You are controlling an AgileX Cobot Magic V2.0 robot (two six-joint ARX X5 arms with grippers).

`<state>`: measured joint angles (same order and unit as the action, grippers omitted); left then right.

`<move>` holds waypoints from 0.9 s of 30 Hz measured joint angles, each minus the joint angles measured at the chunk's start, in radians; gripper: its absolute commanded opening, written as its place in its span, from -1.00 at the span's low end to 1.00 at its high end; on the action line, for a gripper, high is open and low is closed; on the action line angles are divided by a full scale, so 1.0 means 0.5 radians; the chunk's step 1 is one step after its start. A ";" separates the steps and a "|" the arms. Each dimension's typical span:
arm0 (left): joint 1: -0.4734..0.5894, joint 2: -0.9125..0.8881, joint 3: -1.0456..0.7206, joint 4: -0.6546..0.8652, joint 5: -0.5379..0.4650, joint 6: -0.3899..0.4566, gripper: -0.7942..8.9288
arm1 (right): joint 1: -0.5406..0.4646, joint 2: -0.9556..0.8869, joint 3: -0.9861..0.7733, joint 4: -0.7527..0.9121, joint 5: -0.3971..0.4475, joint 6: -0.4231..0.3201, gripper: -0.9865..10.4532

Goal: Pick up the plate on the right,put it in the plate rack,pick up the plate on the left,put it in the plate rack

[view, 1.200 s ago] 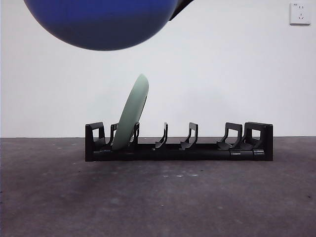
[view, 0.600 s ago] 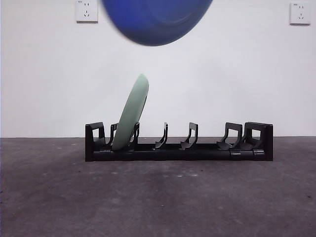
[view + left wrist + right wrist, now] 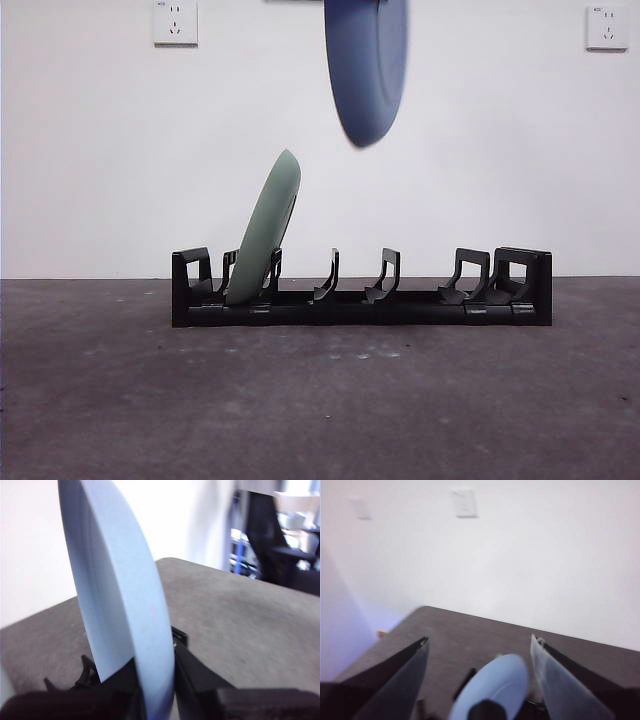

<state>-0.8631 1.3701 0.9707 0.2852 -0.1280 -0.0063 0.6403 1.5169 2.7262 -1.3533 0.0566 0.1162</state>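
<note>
With the pale green round plate (image 3: 265,228) already leaning in the long black plastic plate rack (image 3: 361,290), second placement is underway. Left gripper (image 3: 156,695) pinches the blue round plate (image 3: 366,68) edge-on, high above the middle slots. Right gripper (image 3: 479,672) spread, empty. Next: lower it straight into a free slot.

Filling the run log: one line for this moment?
left gripper: shut on blue plate, edge-on above rack | green plate: racked | right gripper: open, waiting
</note>
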 measured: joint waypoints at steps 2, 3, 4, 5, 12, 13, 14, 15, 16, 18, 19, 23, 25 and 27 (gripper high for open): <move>0.039 0.086 0.005 0.091 -0.012 -0.072 -0.85 | 0.000 -0.038 0.000 0.000 -0.071 0.005 -0.22; 0.052 0.131 0.026 0.092 -0.017 -0.101 -0.85 | 0.000 -0.056 0.000 0.000 -0.100 0.007 -0.22; 0.060 0.182 0.055 0.091 -0.017 -0.120 -0.85 | 0.000 -0.073 -0.005 0.000 -0.125 0.007 -0.22; 0.062 0.239 0.100 0.089 -0.016 -0.134 -0.85 | 0.000 -0.087 -0.013 0.000 -0.151 0.008 -0.22; 0.070 0.576 0.513 -0.027 -0.151 -0.156 -0.85 | 0.000 -0.101 -0.063 0.000 -0.323 0.008 -0.22; 0.081 0.608 0.556 -0.033 -0.151 -0.162 -0.85 | 0.001 -0.099 -0.073 0.000 -0.337 0.008 -0.22; 0.092 0.637 0.591 -0.034 -0.156 -0.168 -0.85 | 0.002 -0.097 -0.083 -0.001 -0.343 0.008 -0.22; 0.100 0.658 0.610 -0.031 -0.168 -0.175 -0.85 | 0.002 -0.097 -0.091 -0.001 -0.346 0.008 -0.22; 0.106 0.676 0.618 -0.028 -0.193 -0.190 -0.85 | 0.002 -0.096 -0.101 -0.001 -0.347 0.008 -0.22; 0.127 0.709 0.620 -0.030 -0.210 -0.224 -0.85 | 0.002 -0.099 -0.122 -0.001 -0.346 0.008 -0.22; 0.140 0.732 0.620 -0.031 -0.210 -0.241 -0.85 | 0.002 -0.103 -0.139 -0.001 -0.346 0.007 -0.22; 0.179 0.842 0.620 -0.035 -0.211 -0.296 -0.85 | 0.002 -0.112 -0.201 -0.001 -0.347 0.001 -0.22; 0.190 0.887 0.619 -0.050 -0.211 -0.313 -0.85 | 0.002 -0.113 -0.230 -0.001 -0.347 -0.004 -0.22; 0.198 0.916 0.619 -0.055 -0.211 -0.322 -0.85 | 0.002 -0.114 -0.266 -0.001 -0.347 -0.009 -0.22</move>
<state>-0.7639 1.8282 1.2800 0.2577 -0.2333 -0.1673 0.6411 1.4597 2.5935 -1.3537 -0.1169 0.1116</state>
